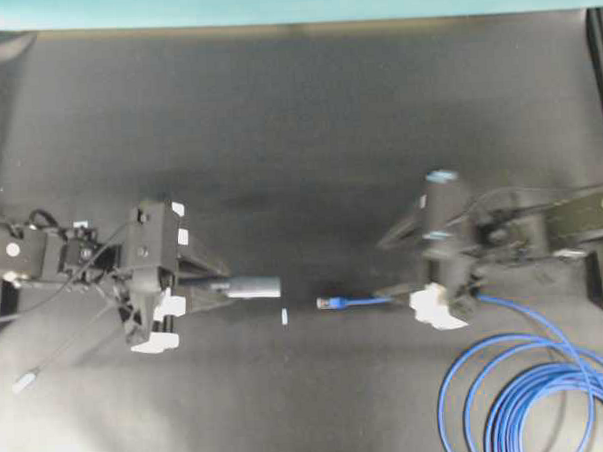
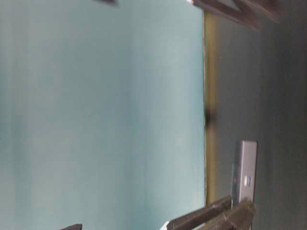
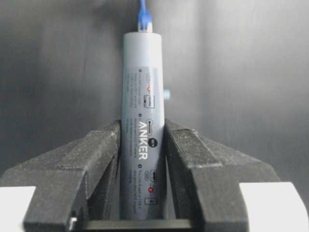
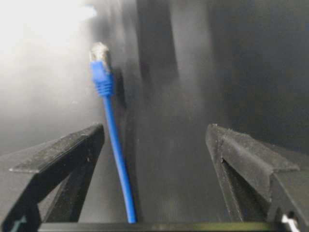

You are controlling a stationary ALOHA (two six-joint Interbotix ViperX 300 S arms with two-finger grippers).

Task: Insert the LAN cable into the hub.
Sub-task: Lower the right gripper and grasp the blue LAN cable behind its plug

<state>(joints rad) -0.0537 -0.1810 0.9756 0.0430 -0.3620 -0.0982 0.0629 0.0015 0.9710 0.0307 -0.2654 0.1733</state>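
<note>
Nearest the bottom edge of the overhead view, the LAN cable (image 1: 534, 401) lies coiled in blue loops at the table's (image 1: 297, 116) bottom right corner. At the bottom left corner a thin grey cord runs out from under the left arm and ends in a small silver plug (image 1: 25, 379) lying on the dark surface.

Further up, across the middle of the table, the two arms face each other. The left gripper (image 3: 142, 145) has its jaws partly closed and clamped on the hub (image 3: 143, 121), which sticks out straight ahead toward the centre; the wrist view shows the fingers (image 3: 91, 164) pressed against both sides of the grey bar. The right gripper (image 4: 154, 145) has its jaws spread wide. The blue cable runs up between them close to the left finger, and whether it touches that finger cannot be told; nothing is squeezed between the two. Its plug (image 1: 330, 303) points at the hub's free end, with a gap of bare table between them. A small white tape mark (image 1: 284, 316) lies in that gap, just below the line from plug to hub.

Farthest off, a teal strip (image 1: 292, 3) borders the table's top edge. The right arm is blurred in the overhead view.
</note>
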